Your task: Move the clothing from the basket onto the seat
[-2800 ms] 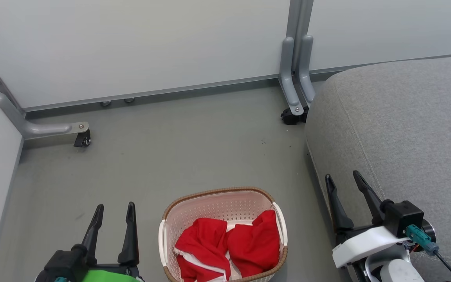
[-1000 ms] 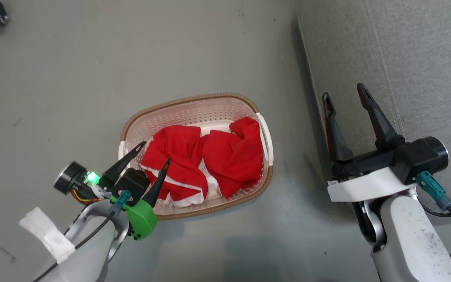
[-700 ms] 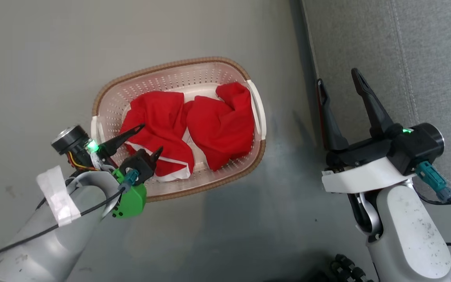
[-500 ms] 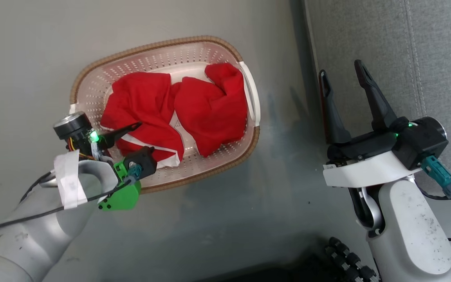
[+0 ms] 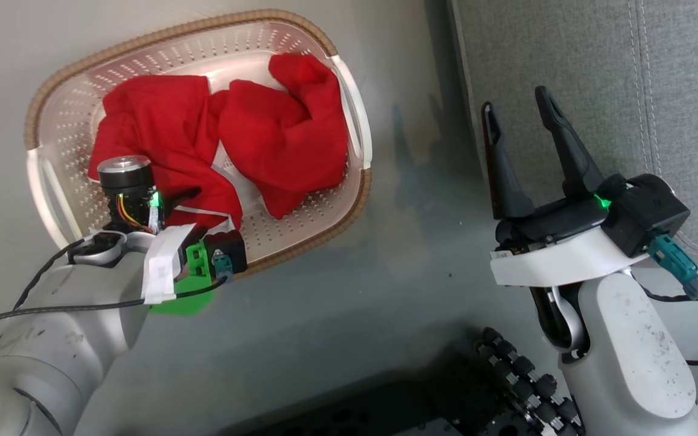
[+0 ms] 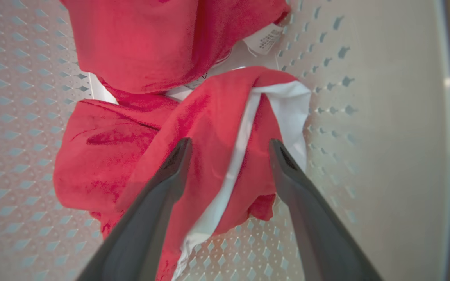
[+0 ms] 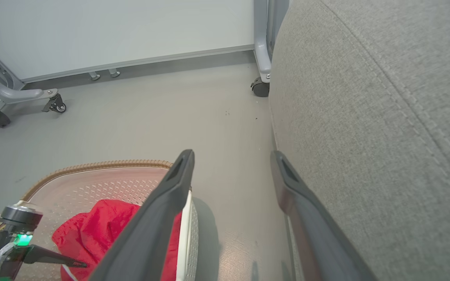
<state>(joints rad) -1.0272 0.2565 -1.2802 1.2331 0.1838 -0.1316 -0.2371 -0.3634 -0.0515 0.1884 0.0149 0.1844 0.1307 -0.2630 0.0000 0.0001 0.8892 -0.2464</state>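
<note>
Clothing point(image 5: 276, 139) has not reached the seat point(image 5: 597, 60) yet: both red garments lie in the basket point(image 5: 161, 57), which stands on the floor point(image 5: 325, 315) just left of that big grey cushion. The robot has bent forward over the basket in the last second, so the basket only seems to have slid; I think it did not move itself. What really changed is the left gripper point(image 6: 229, 143). It has come down from above the basket's near side and now stands spread wide over the left garment point(image 5: 149, 133), one finger point(image 6: 162, 187) at each side of a fold with a white trim band point(image 6: 244, 128). Nothing is pinched yet. The right gripper point(image 5: 514, 100) stays spread, holding nothing, beside the seat's edge. To my judgement the first pick is about to begin, and closing on this fold should come next.
</note>
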